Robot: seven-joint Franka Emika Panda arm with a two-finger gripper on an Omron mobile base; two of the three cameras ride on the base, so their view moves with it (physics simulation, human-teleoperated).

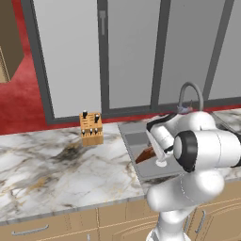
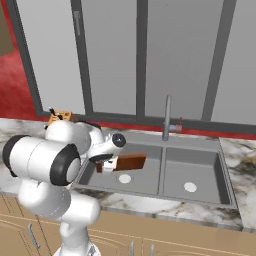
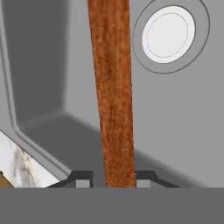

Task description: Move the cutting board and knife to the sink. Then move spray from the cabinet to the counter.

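The reddish-brown cutting board [image 1: 145, 154] [image 2: 131, 162] stands on edge, tilted, inside the left basin of the grey sink [image 1: 129, 127] [image 2: 190, 142]. My gripper [image 1: 160, 157] [image 2: 107, 164] [image 3: 113, 181] reaches down into that basin at the board's near end. In the hand view the board [image 3: 114, 87] runs up between my fingertips [image 3: 83, 180], with a thin gap on the left side, so the jaws stand slightly open around it. The basin's round drain [image 3: 168, 31] lies beyond. The knife and the spray are out of view. A corner of the brown cabinet [image 1: 8, 42] shows at upper left.
A wooden knife block [image 1: 91, 128] [image 2: 59, 117] with dark handles stands on the marble counter [image 1: 47, 164] left of the sink. The curved faucet [image 1: 190, 94] [image 2: 167, 117] rises behind the basins. The right basin [image 2: 192, 175] holds nothing. Grey window panels line the back.
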